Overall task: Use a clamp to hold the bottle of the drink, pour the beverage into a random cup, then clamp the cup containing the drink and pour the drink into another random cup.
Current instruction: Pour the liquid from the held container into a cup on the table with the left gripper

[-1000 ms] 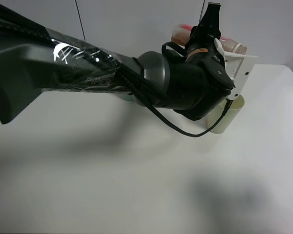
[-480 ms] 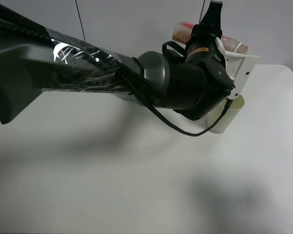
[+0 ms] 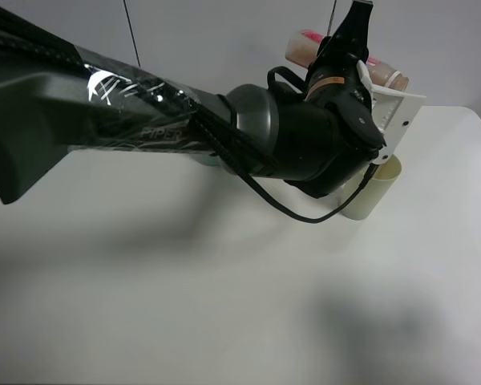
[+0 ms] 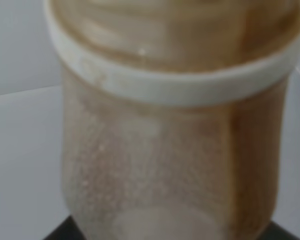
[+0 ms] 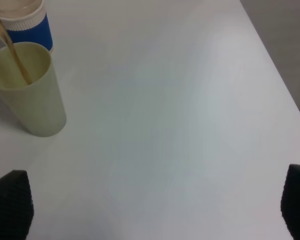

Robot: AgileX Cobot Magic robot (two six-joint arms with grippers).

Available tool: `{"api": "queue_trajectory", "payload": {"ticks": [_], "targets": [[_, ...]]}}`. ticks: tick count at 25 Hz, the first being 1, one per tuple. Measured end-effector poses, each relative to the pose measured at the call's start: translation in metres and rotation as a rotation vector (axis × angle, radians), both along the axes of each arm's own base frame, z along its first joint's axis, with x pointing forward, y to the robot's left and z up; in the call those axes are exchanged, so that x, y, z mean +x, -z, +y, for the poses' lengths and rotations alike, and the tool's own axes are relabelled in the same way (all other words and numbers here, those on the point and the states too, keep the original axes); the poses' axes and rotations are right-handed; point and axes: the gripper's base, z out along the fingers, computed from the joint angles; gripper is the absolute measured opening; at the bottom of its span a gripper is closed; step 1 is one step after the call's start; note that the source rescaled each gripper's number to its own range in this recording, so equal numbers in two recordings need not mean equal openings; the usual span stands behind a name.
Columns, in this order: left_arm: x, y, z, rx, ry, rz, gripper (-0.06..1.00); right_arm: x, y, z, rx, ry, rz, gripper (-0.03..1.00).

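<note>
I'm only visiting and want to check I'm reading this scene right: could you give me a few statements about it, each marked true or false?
1. The left gripper holds the small translucent plastic bottle tipped nearly onto its side. True.
2. A thin brown stream of drink falls into the tall pale yellow-green plastic tumbler. True.
3. The short clear cup with a blue band lies toppled. False: it stands upright close by the tumbler.
4. The right gripper is clamped on the tumbler. False: it is open, holds nothing and is apart from the tumbler.
</note>
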Motion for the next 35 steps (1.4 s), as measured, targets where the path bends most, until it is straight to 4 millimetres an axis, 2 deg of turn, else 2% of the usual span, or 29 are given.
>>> {"api": "queue_trajectory", "payload": {"ticks": [35], "targets": [[-0.0001,-0.0040,-0.0023,0.043,0.028,-0.052,0.06,0.0000,0.0000,0.0000,0.000,0.000,0.000,0.99]]}}
